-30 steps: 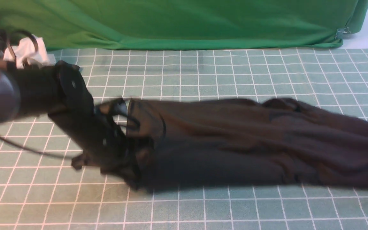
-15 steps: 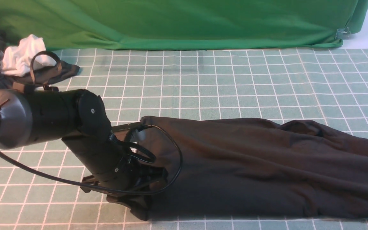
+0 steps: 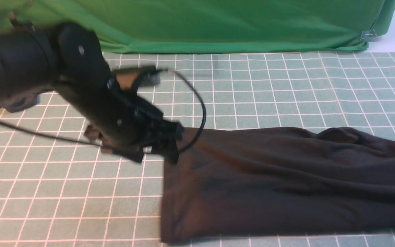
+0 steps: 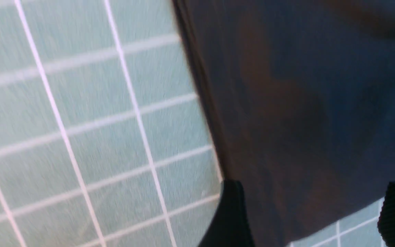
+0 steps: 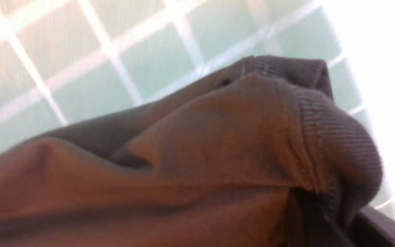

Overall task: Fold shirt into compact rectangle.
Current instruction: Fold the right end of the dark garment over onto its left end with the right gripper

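While your left gripper point(image 3: 170, 144) hovers blurred at its left edge, the shirt point(image 3: 269, 178) lies on the surface point(image 3: 269, 85). Left wrist: fingers point(image 4: 230, 212) spread, empty. Right wrist: gripper point(image 5: 324, 219) apparently pinching a ribbed hem point(image 5: 338, 144).

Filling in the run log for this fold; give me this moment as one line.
phase: mid-fold | shirt: flat long band on checked mat | left hand: open, above shirt's left end | right hand: out of front view, pinching ribbed hem
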`<state>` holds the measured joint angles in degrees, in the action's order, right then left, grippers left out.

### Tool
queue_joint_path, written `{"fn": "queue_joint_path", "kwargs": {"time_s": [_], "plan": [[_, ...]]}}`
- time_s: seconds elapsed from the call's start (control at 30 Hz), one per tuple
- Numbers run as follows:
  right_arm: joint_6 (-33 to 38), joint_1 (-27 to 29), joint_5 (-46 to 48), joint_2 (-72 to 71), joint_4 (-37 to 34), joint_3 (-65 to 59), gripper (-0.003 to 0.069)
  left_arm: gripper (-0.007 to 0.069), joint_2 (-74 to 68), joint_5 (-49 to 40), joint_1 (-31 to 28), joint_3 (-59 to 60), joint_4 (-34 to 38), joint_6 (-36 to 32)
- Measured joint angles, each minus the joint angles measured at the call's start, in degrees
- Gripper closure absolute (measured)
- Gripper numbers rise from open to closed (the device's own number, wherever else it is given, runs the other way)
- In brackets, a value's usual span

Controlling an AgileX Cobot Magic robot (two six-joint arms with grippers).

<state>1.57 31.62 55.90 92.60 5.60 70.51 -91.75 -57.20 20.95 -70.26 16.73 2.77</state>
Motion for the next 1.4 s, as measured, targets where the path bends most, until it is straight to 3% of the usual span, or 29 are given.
{"fn": "queue_joint_path", "kwargs": {"time_s": [0.33,0.53,0.6,0.63,0.67,0.83,1.07,1.1,1.33,1.4], "plan": [[-0.07,0.11,13.09,-0.59,-0.79,14.0,0.0619,0.0154,0.06,-0.48,-1.18,-4.43,-3.01,0.02],[-0.07,-1.44,14.02,-6.58,-10.64,16.81,0.0619,0.0291,-0.06,-1.24,-7.41,-4.43,-1.43,-0.07],[-0.15,-5.69,14.19,-9.82,-14.27,16.81,0.0619,0.0393,-0.11,-1.19,-11.05,-4.43,1.9,-1.31],[-0.26,-6.16,14.19,-10.01,-14.46,16.81,0.0619,0.0393,-0.11,-1.19,-11.32,-4.43,1.9,-1.48],[-1.15,-10.92,14.19,-11.34,-16.22,16.76,0.0619,0.0451,-0.13,-1.19,-13.11,-4.43,3.97,-2.77],[-5.04,-26.94,14.0,-12.57,-18.89,15.39,0.0619,0.0568,-0.28,-1.19,-15.64,-4.43,6.27,-5.06],[-10.13,-49.4,9.41,-10.02,-19.4,11.49,0.0619,0.0583,-0.33,-0.84,-15.73,-4.43,6.79,-5.73],[-11.35,-55.49,6.86,-8.45,-19.47,10.63,0.0619,0.0583,-0.33,-0.79,-15.73,-4.43,6.98,-5.73],[-15.34,-69.46,-5.38,-0.98,-19.41,7.34,0.0611,0.0583,-0.33,-0.34,-15.78,-4.43,7.32,-5.94],[-16.54,-73.11,-9.24,2.99,-19.41,6.97,0.057,0.0583,-0.33,-0.34,-15.78,-4.43,7.39,-5.94]]}}
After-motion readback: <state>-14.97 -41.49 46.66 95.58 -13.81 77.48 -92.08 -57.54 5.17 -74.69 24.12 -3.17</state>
